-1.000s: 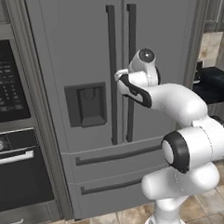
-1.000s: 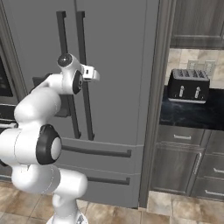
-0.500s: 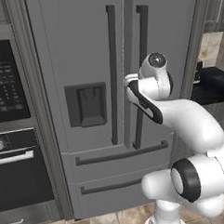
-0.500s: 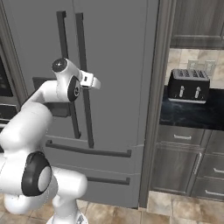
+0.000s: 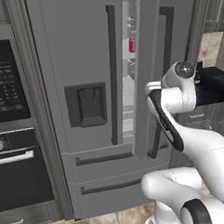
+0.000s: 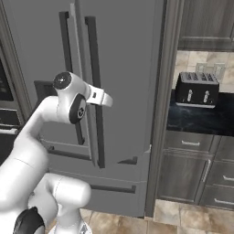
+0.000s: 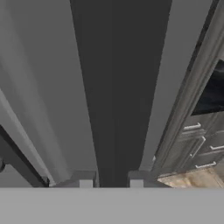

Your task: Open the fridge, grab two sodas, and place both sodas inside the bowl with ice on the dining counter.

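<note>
Home kitchen here: tall grey fridge [image 5: 88, 64] dominates, black wall oven [image 5: 17, 170] stacked at its left, toaster [image 6: 197, 89] on dark marble counter [image 6: 201, 119], grey cabinet drawers [image 6: 187, 173] under it, tan tiled floor [image 6: 192, 219]

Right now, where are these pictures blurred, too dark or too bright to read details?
Left base view: the fridge interior seen through the door gap is bright and washed out; a red can shows only as a small blur. Right base view: even light, the toaster is soft but readable. Hand view: the dark handle between the gripper fingertips is a flat, featureless band.
</note>
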